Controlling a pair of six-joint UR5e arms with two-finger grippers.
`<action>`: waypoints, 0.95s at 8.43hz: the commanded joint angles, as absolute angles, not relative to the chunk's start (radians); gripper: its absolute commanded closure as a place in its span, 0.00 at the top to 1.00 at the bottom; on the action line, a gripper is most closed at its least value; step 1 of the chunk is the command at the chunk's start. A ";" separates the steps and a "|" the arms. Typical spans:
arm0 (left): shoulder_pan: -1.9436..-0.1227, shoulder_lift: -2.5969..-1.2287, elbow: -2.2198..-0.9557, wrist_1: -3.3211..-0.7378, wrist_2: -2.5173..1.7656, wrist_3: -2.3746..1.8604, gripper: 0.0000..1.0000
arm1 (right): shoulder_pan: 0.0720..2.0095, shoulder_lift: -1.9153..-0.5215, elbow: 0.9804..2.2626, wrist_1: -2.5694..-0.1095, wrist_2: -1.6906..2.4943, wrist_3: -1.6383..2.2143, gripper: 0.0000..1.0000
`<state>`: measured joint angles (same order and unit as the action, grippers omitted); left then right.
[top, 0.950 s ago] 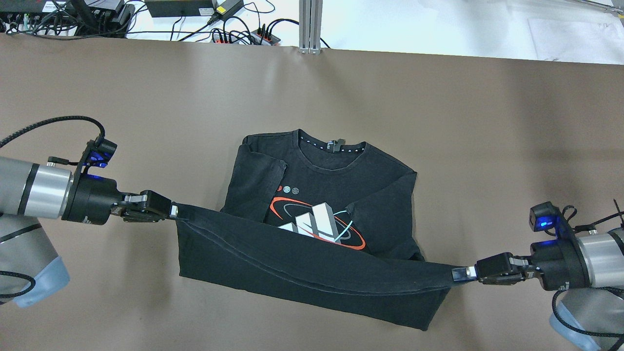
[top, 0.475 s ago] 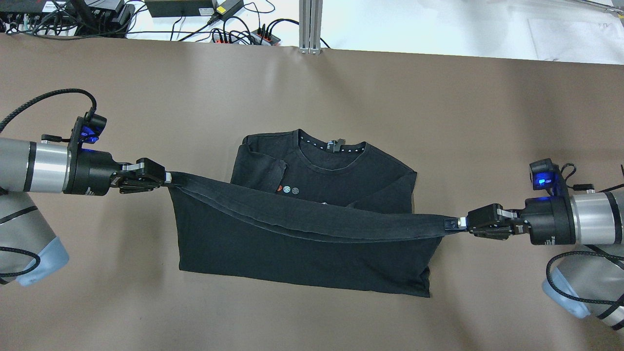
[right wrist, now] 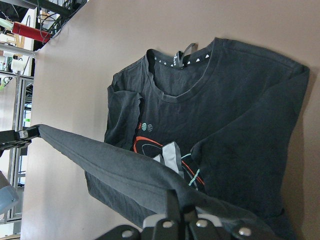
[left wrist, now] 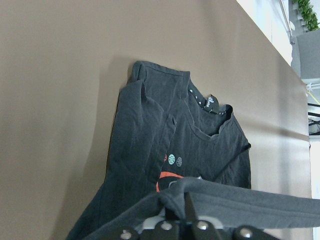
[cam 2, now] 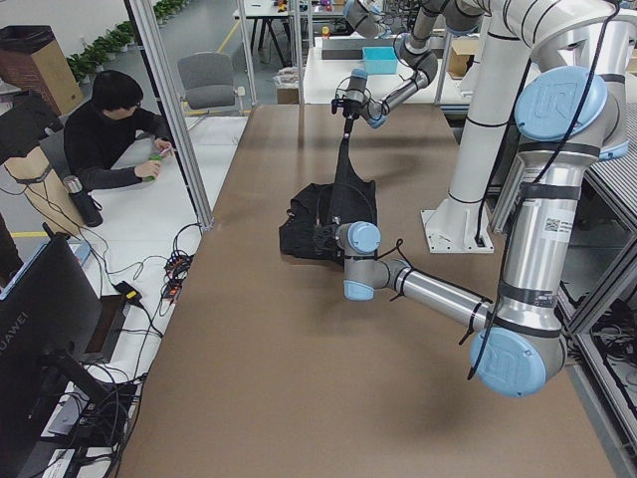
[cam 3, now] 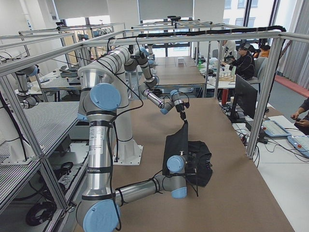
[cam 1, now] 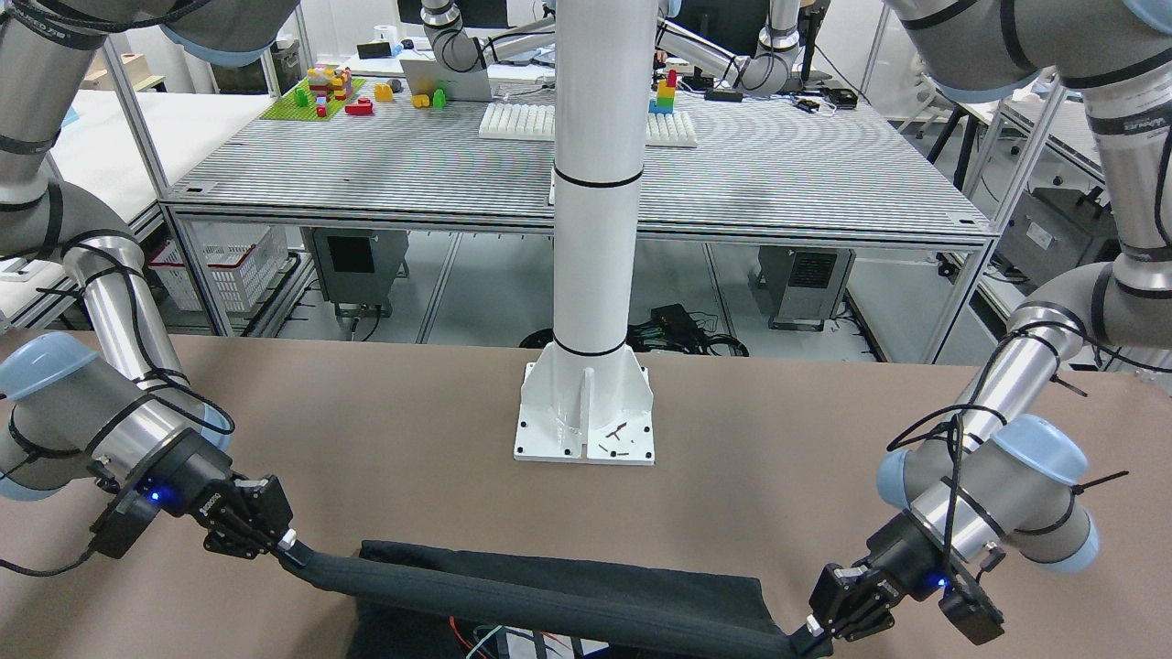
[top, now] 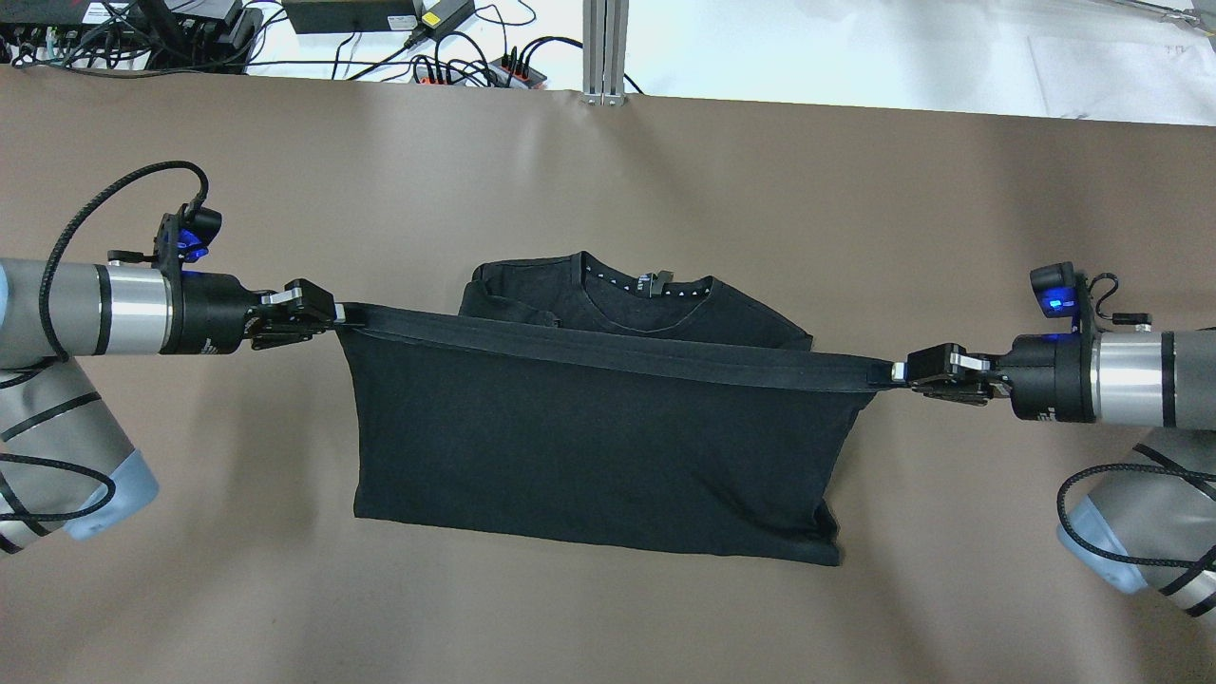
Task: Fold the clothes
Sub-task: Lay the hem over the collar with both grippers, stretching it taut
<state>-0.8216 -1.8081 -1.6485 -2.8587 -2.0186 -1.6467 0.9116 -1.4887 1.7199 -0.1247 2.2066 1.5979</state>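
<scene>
- Two grippers held one black T-shirt (top: 589, 446) by the opposite ends of its lower edge. That edge was lifted off the brown table (top: 608, 161) and stretched taut in a nearly straight band between them.
- The left gripper (top: 334, 313) had its jaws closed tight on the end of the band on the robot's left, with cloth pinched between the fingertips.
- The right gripper (top: 898, 369) had its jaws closed in the same way on the opposite end of the band.
- Below the band, the lifted panel of the shirt hung as a sheet. It ran down to a fold that lay on the table on the robot's side.
- The upper part of the shirt lay flat near the middle of the table. Its collar (top: 646, 285) pointed away from the robot, and the sleeves were folded inward over the chest.
- In the overhead view, the raised band covered the chest area. In the right wrist view, the print (right wrist: 167, 155) was visible beneath the band, showing white and grey blocks with red and light-blue loops.
- Both forearms sloped steeply down toward the grippers, pointing inward toward each other.
</scene>
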 commanded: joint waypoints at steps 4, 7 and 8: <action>-0.818 -1.963 -1.551 -2.837 -1.967 -1.684 0.00 | 0.910 -1.433 1.631 -0.147 2.180 1.568 0.00; -0.818 -2.051 -1.543 -2.690 -1.924 -1.672 0.00 | 0.913 -1.410 1.565 -0.149 2.146 1.568 0.00; -0.816 -2.078 -1.511 -2.665 -1.896 -1.667 0.00 | 0.914 -1.407 1.536 -0.149 2.131 1.566 0.00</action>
<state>-0.8180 -2.0254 -1.5455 -2.7330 -1.9450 -1.6772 0.9110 -1.4130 1.5872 -0.1487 2.1517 1.5686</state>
